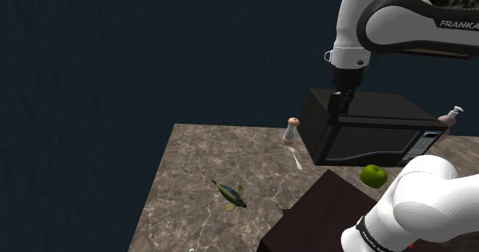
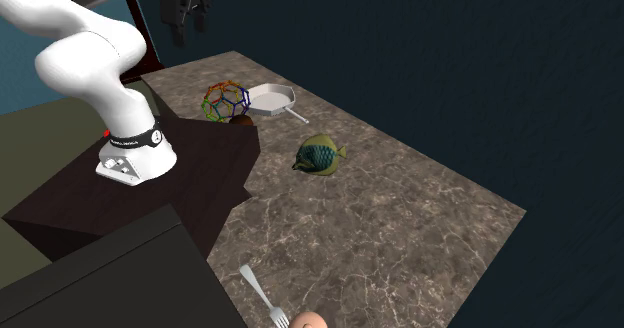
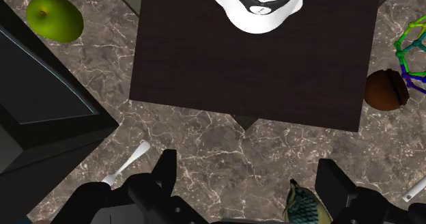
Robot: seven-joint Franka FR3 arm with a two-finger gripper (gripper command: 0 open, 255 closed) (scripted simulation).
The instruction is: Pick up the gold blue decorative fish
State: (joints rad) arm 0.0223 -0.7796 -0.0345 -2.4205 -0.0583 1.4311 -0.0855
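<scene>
Gripper (image 3: 249,182) hangs open high up, just off the stand (image 3: 205,52) — my worry is clipping the stand's edge as I drop toward the fish (image 3: 302,205) beside it.

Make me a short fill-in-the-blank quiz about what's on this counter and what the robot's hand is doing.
1. The black two-finger hand has its fingers ____.
2. The gold and blue fish ornament lies on the brown marbled counter, so the hand holds ____.
3. The round apple beside the black microwave oven is ____.
4. The frying pan next to the multi-coloured wireframe ball is ____.
Missing words: open; nothing; green; white.
</scene>
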